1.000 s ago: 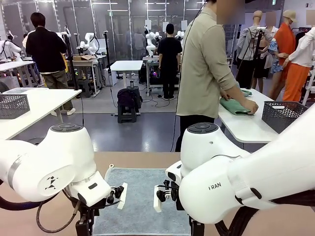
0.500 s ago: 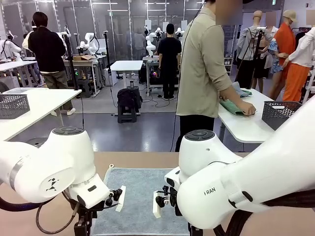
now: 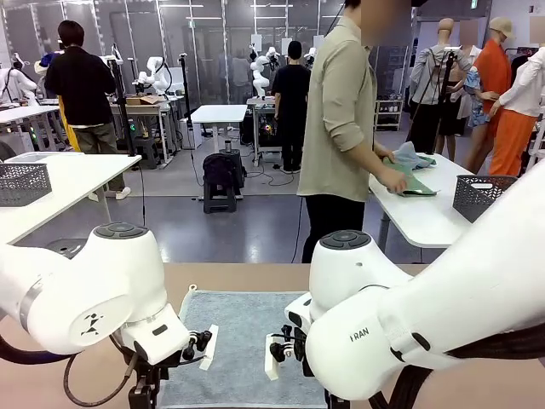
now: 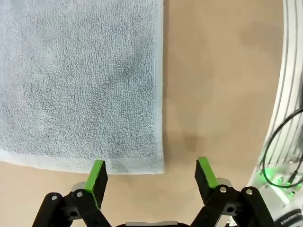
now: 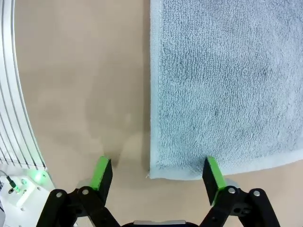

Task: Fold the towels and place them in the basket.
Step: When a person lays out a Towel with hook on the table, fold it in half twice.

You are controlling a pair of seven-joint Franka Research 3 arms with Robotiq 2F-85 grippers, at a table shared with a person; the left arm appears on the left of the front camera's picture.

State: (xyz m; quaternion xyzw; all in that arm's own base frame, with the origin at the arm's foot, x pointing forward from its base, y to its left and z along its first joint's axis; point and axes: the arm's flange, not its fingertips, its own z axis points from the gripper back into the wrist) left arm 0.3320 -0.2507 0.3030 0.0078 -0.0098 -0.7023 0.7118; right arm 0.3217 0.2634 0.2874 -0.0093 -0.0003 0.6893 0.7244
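Masking the towel's (image 3: 245, 331) near edge in front, the arms loom; it lies flat, grey-blue, left end effector (image 4: 150, 174) and right end effector (image 5: 157, 174) wide astride its corners.

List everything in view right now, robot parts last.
Tan table: one, tan, nearest the robot.
Grey-blue terry-cloth towel: one, grey-blue, spread flat on the tan table.
Dark grey wire-mesh baskets: two, dark grey, one on the left white table, one on the right white table.
Green cloth: one, green, on the right white table.
Person in beige shirt: one, standing at that table, reaching to the green cloth.
Left end effector: one, black with green pads, open, jaws either side of a towel corner.
Right end effector: one, same colours, open, either side of the other near corner.
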